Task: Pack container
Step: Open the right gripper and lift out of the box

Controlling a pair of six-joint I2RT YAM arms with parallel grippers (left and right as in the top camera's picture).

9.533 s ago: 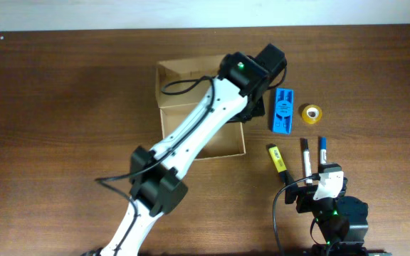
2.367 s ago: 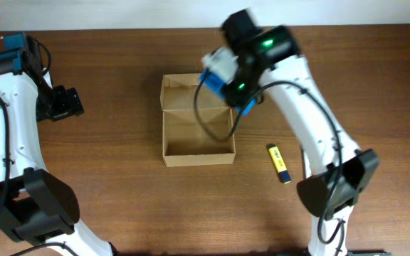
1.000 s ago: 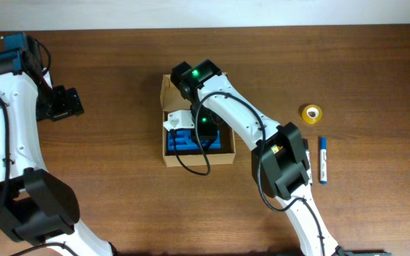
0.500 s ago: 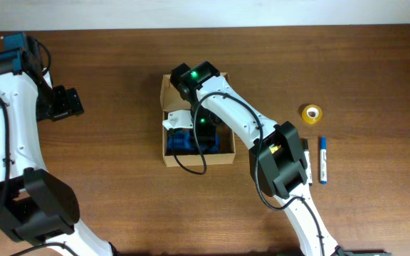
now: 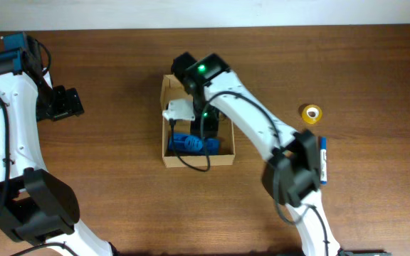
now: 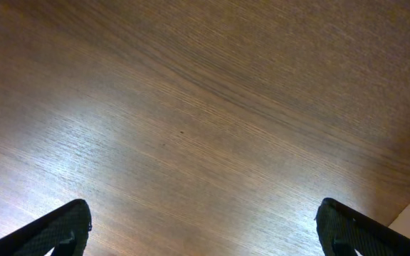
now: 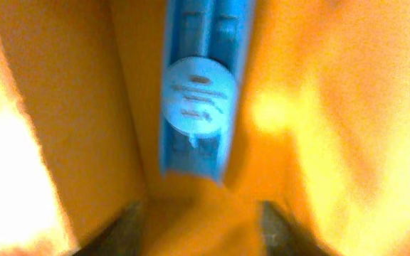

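Note:
The container (image 5: 166, 126), a tan cardboard box with its flap lid folded back, sits mid-table. A blue flat case (image 5: 186, 144) lies inside it along the near wall. My right gripper (image 5: 205, 132) hangs over the box, well clear of the case. In the right wrist view the case (image 7: 199, 96) with its round white label lies ahead of my right gripper (image 7: 203, 231). Its fingers (image 7: 123, 227) stand apart with only cardboard floor between them, and the box walls (image 7: 62, 107) rise on both sides. My left gripper (image 5: 64, 104) is at the far left, open over bare wood (image 6: 208, 235).
A yellow tape roll (image 5: 311, 112) lies right of the box. A blue pen (image 5: 323, 158) lies below it, partly behind the right arm's lower links. The table's far edge runs along the top of the overhead view.
My right arm has pulled back toward the far side of the box, off the blue case. The case stays in the box. The left arm has moved from over the box to the far left.

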